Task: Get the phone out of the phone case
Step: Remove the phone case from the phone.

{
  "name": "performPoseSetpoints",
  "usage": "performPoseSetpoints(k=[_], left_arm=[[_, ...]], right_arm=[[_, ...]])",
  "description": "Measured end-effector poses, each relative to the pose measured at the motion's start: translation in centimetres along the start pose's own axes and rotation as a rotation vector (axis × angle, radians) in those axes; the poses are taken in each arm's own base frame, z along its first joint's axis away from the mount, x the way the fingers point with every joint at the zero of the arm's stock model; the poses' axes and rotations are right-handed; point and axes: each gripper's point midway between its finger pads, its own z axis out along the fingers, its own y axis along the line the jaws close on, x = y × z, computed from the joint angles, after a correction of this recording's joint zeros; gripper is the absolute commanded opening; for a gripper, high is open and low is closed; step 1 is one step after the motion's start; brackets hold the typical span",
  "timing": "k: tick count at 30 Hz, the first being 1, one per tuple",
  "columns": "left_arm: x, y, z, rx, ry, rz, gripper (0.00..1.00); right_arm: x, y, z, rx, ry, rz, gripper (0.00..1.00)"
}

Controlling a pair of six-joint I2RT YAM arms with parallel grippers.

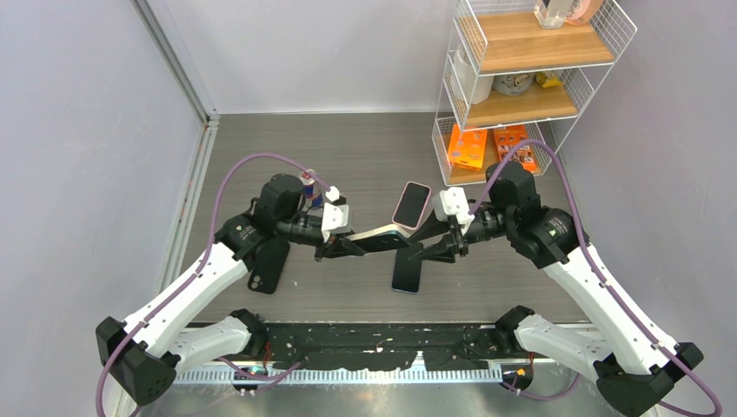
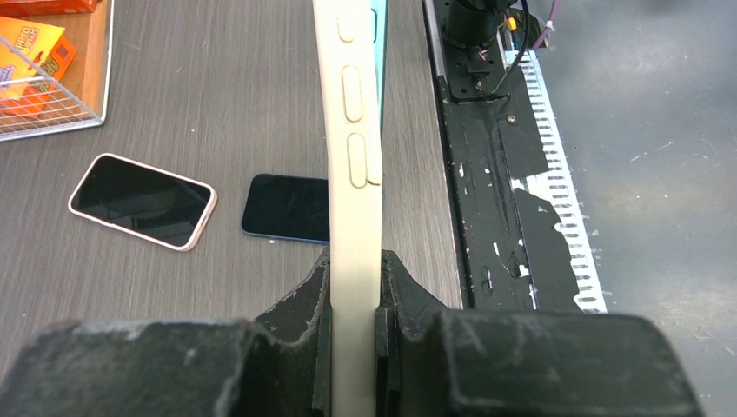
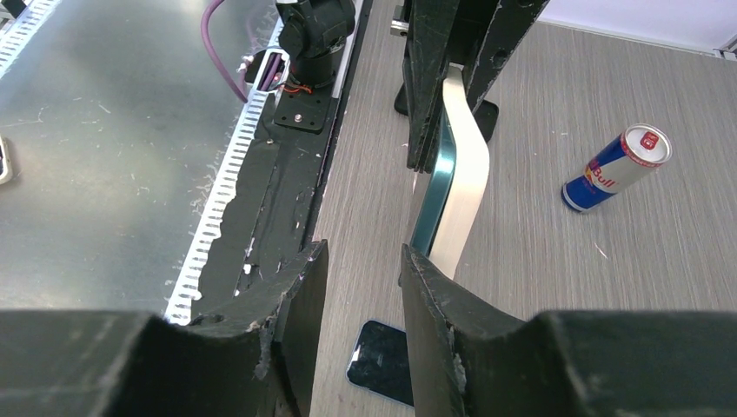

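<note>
Step in hand, judged: freeing teal phone from cream phone case, held mid-air between arms. Left gripper clamped on case. Right gripper part open, case's free end just beside one finger. Advise pinching phone edge only, avoiding case lip. Below case: dark phone flat on grey wood-grain table. Beyond case: pink-cased phone, Red Bull can, wire shelf.

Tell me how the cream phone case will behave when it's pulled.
Likely bendy rather than stiff: in the right wrist view the case bows away from the teal phone. Probably grippy, not slick: its surface looks matte, and the left gripper holds it by one end. Probably light too, being thin.
</note>
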Motion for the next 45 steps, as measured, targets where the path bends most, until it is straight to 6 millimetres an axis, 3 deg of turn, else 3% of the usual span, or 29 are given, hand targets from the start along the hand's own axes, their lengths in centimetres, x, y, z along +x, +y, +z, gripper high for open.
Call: performPoseSetpoints(k=[20,45], left_arm=[[0.1,-0.2,0.0,0.008,-0.001,-0.004,0.00],[1.0,0.1,0.0,-0.003,0.022,-0.098,0.00]], right_arm=[[0.4,-0.5,0.2,0.005,0.007,0.012,0.42],[2.0,-2.6,1.1,0.078,0.013,0.097,0.41]])
